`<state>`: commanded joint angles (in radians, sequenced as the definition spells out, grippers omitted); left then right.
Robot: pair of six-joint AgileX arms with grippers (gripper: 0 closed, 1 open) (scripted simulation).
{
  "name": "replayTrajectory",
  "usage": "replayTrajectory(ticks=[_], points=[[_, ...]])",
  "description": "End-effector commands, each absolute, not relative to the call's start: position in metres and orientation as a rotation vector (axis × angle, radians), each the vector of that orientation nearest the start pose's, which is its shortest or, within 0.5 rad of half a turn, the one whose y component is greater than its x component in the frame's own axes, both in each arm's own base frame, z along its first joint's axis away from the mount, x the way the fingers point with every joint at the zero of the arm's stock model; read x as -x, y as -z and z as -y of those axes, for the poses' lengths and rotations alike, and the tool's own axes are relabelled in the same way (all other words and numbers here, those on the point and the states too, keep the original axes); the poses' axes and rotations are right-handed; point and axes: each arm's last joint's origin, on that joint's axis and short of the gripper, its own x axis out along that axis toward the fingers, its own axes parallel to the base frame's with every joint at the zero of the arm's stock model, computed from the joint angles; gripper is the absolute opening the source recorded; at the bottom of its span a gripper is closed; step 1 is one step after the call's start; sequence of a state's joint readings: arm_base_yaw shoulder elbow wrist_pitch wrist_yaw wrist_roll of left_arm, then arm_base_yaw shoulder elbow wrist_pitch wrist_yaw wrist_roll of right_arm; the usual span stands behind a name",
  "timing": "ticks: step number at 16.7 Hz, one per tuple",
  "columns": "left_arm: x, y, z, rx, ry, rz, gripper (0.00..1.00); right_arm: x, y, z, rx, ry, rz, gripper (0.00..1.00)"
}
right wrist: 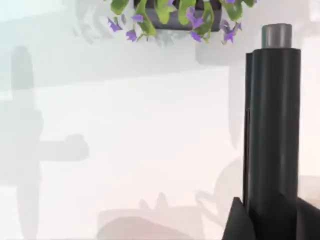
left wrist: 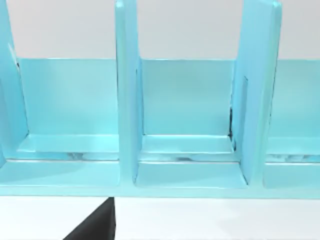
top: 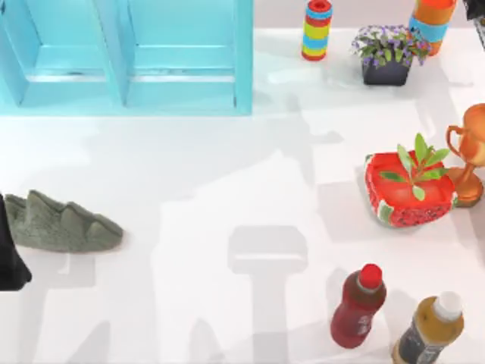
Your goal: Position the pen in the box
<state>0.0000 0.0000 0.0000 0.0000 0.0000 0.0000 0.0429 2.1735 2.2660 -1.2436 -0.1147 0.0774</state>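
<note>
The pen (right wrist: 272, 125) stands in the right gripper (right wrist: 270, 222), whose jaws look clenched on its black shaft. Its long axis runs straight out from the jaws, grey tip towards the flower pot (right wrist: 175, 15). This gripper hangs over the worktop (top: 227, 189) just in front of the flower pot, on its near side. The box therefore lies well apart from the pen, left of the pot, with its open compartments facing up. The left arm (top: 9, 258) sits parked beside the rock (top: 64, 224), nearer the box; I cannot tell the state of its jaws.
</note>
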Motion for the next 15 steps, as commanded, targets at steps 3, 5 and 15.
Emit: replayTrajectory(ticks=[3,5,15], points=[[-0.106,-0.160,0.001,0.000,0.000,0.000,1.00,-0.411,-0.309,0.098,-0.455,0.332,-1.107,0.00],[-0.106,-0.160,0.001,0.000,0.000,0.000,1.00,-0.370,-0.298,0.150,-0.663,0.585,-1.049,0.00],[-0.106,-0.160,0.001,0.000,0.000,0.000,1.00,-0.254,-0.231,0.174,-1.135,1.151,-0.751,0.00]])
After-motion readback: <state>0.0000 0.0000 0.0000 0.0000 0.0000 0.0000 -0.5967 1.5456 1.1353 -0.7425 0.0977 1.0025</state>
